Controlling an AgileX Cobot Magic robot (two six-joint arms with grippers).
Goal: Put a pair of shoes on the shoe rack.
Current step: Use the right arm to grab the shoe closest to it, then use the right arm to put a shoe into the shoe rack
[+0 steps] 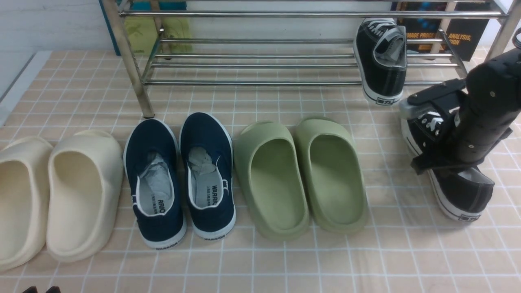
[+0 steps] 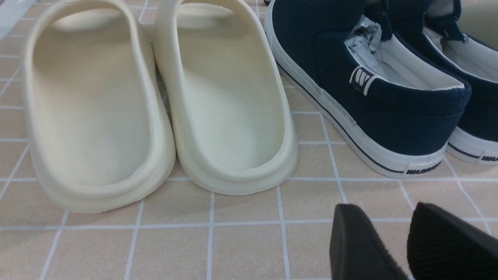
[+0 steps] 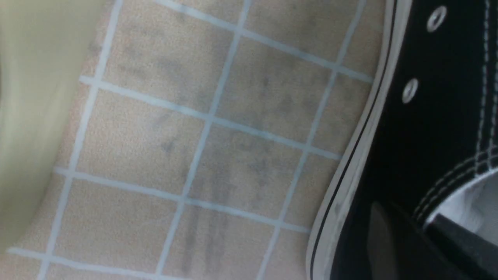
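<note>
Finger pads (image 3: 463, 245) of right gripper (image 1: 439, 134): clamped, apparently on collar wall of floor sneaker (image 1: 464, 195). Left gripper (image 2: 383, 217): parted, empty. Legible: "WARRIOR" on navy slip-ons (image 1: 179, 175). Right arm (image 1: 484, 110) angled down, right of green slippers (image 1: 301, 175). On shoe rack (image 1: 252, 82) lower rails: other sneaker (image 1: 382, 69), toe rearward, heel overhanging front rail.

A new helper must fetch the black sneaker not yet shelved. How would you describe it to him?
Start at the steel shoe rack at the back; shoes line the tiled floor before it. At the row's right end, past the green slippers, lies the black sneaker. Unlike its twin on the rack, it is on the floor, under the robot's right arm.
</note>
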